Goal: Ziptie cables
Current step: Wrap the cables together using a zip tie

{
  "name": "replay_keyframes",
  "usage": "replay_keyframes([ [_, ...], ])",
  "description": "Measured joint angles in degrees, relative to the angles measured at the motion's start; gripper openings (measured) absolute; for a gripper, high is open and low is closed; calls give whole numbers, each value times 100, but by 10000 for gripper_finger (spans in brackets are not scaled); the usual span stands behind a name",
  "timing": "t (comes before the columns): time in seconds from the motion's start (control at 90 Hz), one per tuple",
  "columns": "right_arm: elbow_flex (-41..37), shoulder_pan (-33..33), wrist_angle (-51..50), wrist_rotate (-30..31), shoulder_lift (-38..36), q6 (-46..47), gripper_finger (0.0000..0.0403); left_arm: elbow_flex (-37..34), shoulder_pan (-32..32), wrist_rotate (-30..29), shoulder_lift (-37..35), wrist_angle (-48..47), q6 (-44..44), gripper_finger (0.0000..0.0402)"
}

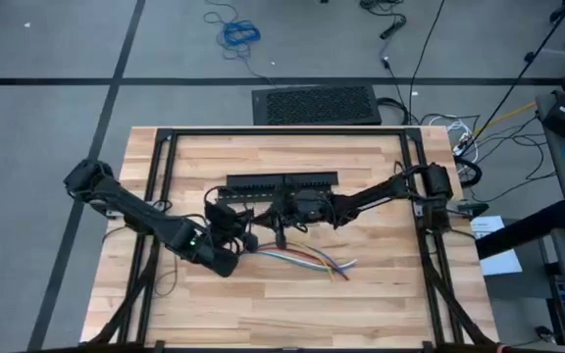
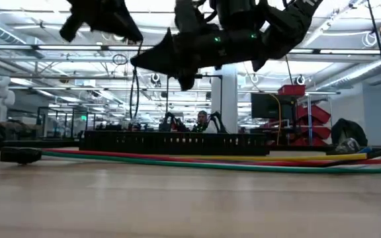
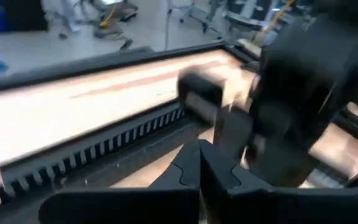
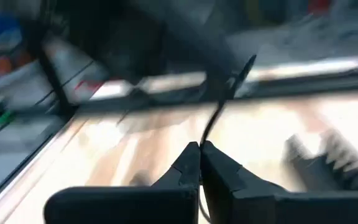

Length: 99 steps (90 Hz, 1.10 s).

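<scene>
Cables (image 1: 300,259): flat on table, long axis left to right, just in front of both grippers. Left gripper (image 3: 199,163): clenched, empty, nearer their left end. Right gripper (image 4: 199,163): clenched on zip tie (image 4: 224,102), above.

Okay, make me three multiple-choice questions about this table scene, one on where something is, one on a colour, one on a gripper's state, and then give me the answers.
1. Where do the cables lie relative to the black slotted bar?
A. On top of it
B. On the table between it and the near edge
C. Off the table

2. Which colour shows among the cables?
A. Green
B. White
C. Pink

3. What is the right gripper doing?
A. Wide open
B. Shut on a thin black zip tie
C. Shut on the bar

Answers: 1 B, the high view shows the wires apart from the bar; 2 A, the low view shows a green wire; 3 B, the right wrist view shows the strip rising from closed fingertips.
</scene>
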Motion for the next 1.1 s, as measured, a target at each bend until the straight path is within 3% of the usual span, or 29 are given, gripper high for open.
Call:
replay_keyframes([
  [0.111, -4, -88, -515, -1542, -184, -366, 0, 2, -254, 225, -496, -5, 918, 0],
  [0.189, 2, -190, -749, -2918, -347, -807, 0, 10, -366, 943, -805, -28, 1667, 0],
  [0.278, 1, -270, -790, -4381, -428, -1211, 0, 11, -435, 1668, -916, -34, 1914, 0],
  [0.378, 2, -305, -714, -5410, -552, -1511, 0, -84, -395, 2228, -669, 177, 2162, 0],
  [0.544, 0, -272, -556, -5878, -570, -1613, 0, -269, -124, 2940, 268, 1373, 2920, 25],
  [0.722, 1, -191, -595, -5898, -570, -1616, 0, -269, 88, 3759, 1008, 2800, 3686, 63],
  [1.1, 2, -257, -722, -5722, -570, -1617, 0, -269, 107, 4584, 1171, 3194, 3938, 79],
])
